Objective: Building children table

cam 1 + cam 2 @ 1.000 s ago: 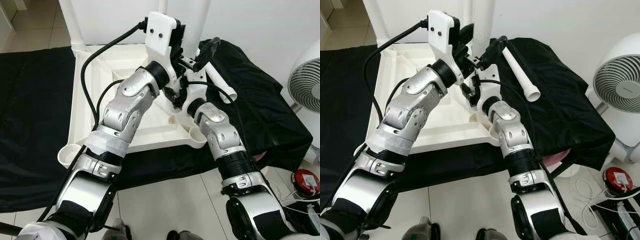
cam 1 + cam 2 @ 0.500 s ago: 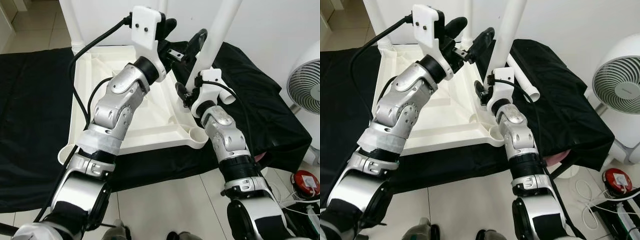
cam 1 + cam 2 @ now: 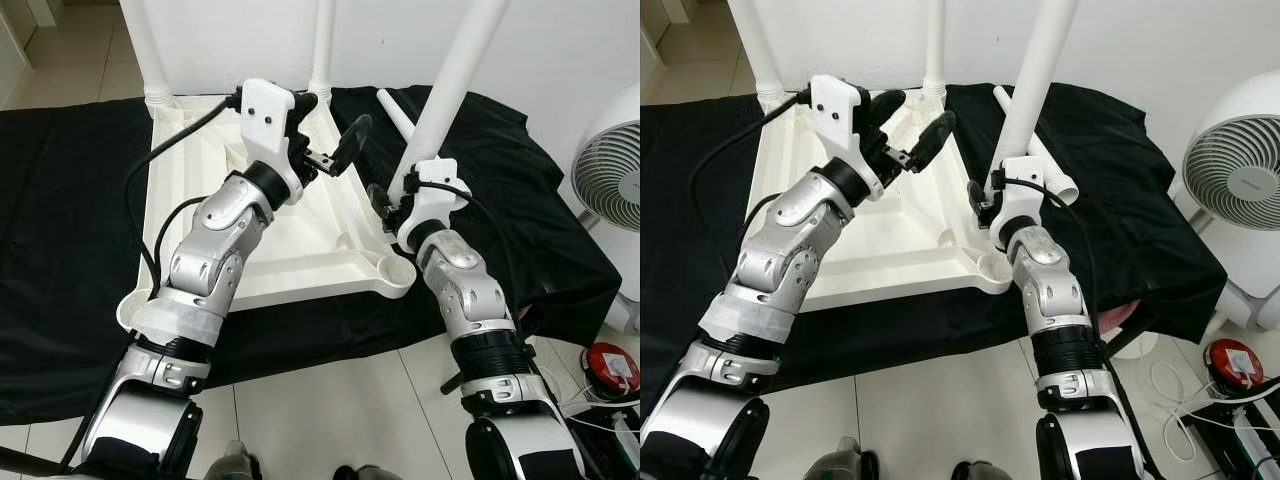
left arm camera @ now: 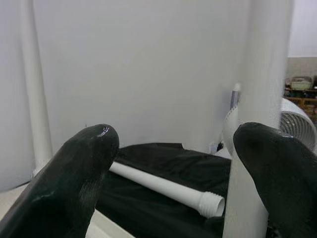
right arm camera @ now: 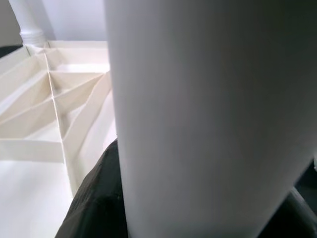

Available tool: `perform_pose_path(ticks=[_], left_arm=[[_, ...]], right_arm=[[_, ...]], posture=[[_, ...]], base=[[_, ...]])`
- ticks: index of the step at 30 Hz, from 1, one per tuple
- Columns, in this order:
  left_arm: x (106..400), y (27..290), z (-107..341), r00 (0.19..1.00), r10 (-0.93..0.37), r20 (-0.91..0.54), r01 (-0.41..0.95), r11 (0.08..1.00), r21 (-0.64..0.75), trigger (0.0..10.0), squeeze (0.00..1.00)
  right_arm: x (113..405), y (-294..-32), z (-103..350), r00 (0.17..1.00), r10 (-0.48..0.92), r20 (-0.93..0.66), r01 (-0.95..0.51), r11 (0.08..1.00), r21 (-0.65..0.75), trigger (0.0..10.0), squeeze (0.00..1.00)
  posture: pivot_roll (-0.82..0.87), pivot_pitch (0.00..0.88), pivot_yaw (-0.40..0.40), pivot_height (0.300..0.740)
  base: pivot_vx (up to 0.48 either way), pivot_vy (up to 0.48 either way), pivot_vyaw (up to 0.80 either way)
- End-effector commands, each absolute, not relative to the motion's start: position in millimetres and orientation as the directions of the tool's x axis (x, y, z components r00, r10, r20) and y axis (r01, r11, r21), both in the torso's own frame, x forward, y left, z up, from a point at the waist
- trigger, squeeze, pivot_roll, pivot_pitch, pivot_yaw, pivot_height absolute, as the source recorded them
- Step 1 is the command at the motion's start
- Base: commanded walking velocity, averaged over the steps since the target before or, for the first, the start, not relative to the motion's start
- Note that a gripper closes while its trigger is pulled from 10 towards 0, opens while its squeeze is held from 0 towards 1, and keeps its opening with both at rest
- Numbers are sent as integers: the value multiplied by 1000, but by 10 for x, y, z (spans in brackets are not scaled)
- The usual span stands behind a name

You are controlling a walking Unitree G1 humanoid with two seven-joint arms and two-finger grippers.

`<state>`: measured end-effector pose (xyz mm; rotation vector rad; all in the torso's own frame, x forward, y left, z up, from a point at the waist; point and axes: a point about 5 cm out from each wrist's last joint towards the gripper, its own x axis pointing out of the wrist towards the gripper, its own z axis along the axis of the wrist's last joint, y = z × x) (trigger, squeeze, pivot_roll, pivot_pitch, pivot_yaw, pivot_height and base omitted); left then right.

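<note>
Tabletop (image 3: 290, 240), white and flipped underside up so its ribs show, lies on a black cloth (image 3: 60, 230) spread over a table, in the middle of the head views. 2 white legs already stand upright in its far corners, one at 11 o'clock (image 3: 145, 50) and one at 12 o'clock (image 3: 322, 45). The right gripper (image 3: 392, 200) is closed around a 3rd leg (image 3: 452, 85), holding it nearly upright and tilted toward 1 o'clock, its lower end above the near right corner socket (image 3: 398, 272). The left gripper (image 3: 330, 135) hovers over the tabletop with its fingers (image 4: 81, 173) spread wide, holding nothing. A 4th leg (image 3: 1035, 150) lies loose on the cloth behind the held one. A white fan (image 3: 610, 170) stands at 3 o'clock.
</note>
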<state>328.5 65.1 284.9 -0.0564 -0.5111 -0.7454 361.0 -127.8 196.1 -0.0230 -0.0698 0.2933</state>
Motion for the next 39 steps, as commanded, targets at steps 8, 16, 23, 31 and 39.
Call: perform_pose_path(ticks=[8, 16, 23, 31, 39], left_arm=[[3129, 426, 2914, 440, -786, 434, 770, 579, 268, 10000, 0], [2972, 238, 3008, 288, -858, 426, 837, 441, 324, 10000, 0], [2809, 74, 3097, 118, -909, 400, 888, 277, 367, 10000, 0], [2862, -68, 3136, 107, -933, 344, 879, 251, 406, 10000, 0], [3106, -43, 3236, 251, -905, 343, 842, 379, 384, 10000, 0]], right_arm=[[3660, -1236, 1979, 941, 337, 28, -331, 936, -118, 10000, 0], [3710, -1219, 2025, 926, 378, -8, -374, 911, -174, 10000, 0], [3766, -1218, 2068, 912, 408, -44, -406, 881, -241, 10000, 0], [3786, -1166, 2143, 893, 449, -32, -427, 823, -374, 10000, 0], [3710, -1097, 2221, 865, 500, 53, -407, 759, -508, 10000, 0]], posture=[[30, 6, -36, 740], [33, 7, -39, 740], [32, 10, -39, 740], [36, 16, -37, 740], [33, 18, -31, 740]], base=[[0, 0, 0], [0, 0, 0], [0, 0, 0], [0, 0, 0], [0, 0, 0]])
